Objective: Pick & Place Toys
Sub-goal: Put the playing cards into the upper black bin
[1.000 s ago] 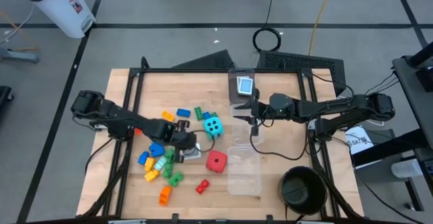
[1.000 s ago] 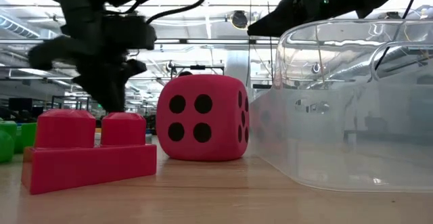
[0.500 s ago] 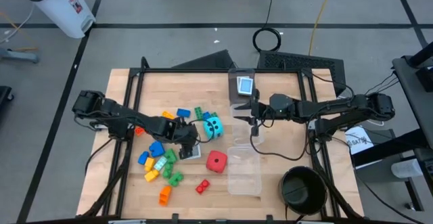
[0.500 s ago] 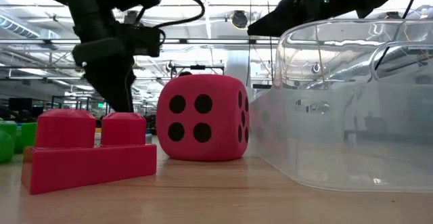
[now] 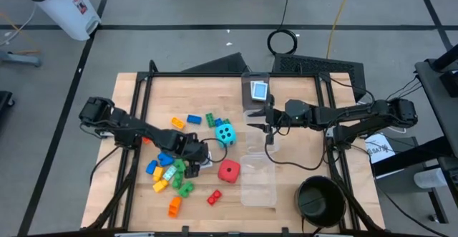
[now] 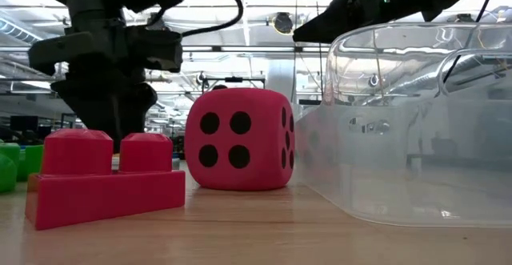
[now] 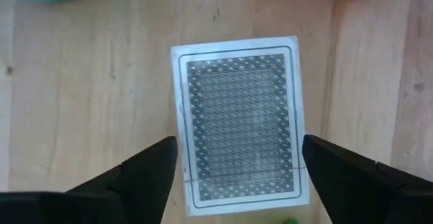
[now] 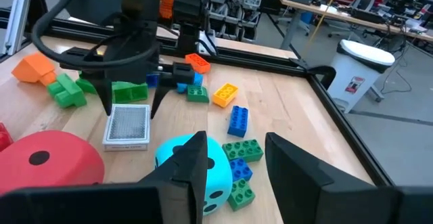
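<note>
A white card (image 7: 240, 126) lies patterned back up, flat on the table (image 5: 300, 151), between the red die (image 5: 228, 170) and the heap of coloured bricks (image 5: 168, 171). My left gripper (image 7: 240, 153) is open over the card, one finger on either side of it; the right wrist view shows it too (image 8: 130, 105). The cyan die (image 5: 225, 132) sits just beyond. My right gripper (image 5: 268, 119) hovers open over the clear boxes (image 5: 257, 183), and nothing shows between its fingers (image 8: 196, 163). My left gripper points down from above, with a fingertip (image 7: 159, 160) beside each long edge of the card (image 7: 183, 149). I cannot tell whether the fingers touch the card. The card lies flat on the table.
A red brick (image 6: 108, 177) stands near the front, beside the red die (image 6: 240, 139). A dark, smoky box (image 5: 256, 86) at the far edge holds cards. A black bowl (image 5: 320, 200) sits at the near right. Bare wood lies right of the boxes.
My left gripper has opened. It has come toward the table's near edge and down over the card. The card has stayed flat in place. My right gripper has kept still.
</note>
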### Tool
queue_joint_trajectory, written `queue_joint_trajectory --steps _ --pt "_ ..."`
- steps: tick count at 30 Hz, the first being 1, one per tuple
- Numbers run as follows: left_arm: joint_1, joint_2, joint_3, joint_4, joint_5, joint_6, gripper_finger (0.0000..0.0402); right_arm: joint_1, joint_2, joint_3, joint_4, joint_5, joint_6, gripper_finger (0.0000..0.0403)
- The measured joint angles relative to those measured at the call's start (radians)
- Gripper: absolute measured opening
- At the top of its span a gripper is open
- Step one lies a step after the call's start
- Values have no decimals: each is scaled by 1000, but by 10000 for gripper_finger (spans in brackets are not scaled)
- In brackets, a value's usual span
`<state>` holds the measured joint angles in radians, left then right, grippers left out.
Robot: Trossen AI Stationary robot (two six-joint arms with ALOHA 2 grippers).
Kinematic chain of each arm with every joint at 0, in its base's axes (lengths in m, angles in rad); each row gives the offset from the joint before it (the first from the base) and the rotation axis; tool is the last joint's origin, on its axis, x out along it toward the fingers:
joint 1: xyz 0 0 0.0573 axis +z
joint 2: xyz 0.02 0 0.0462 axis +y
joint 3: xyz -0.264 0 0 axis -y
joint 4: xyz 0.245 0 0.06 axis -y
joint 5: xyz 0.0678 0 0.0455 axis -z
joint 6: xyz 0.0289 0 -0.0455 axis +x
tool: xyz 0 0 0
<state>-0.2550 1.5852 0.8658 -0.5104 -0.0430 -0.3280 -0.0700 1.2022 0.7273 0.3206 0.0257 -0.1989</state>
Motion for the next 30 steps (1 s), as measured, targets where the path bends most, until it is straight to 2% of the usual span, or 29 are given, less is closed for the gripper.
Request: queue_joint_trajectory --steps 7,16,21,24,30 --pt "-30 8 2 0 -92 -22 335 0 0 0 0 0 0 118" --pt "-38 88 7 38 -52 -49 372 0 0 0 -1 0 0 118" --pt "-34 88 6 34 -34 -31 370 0 0 0 0 0 0 118" --pt "-24 52 4 -1 -28 5 363 0 0 0 2 0 0 118" --pt "0 -27 -4 -83 -20 -21 352 0 0 0 3 0 0 118"
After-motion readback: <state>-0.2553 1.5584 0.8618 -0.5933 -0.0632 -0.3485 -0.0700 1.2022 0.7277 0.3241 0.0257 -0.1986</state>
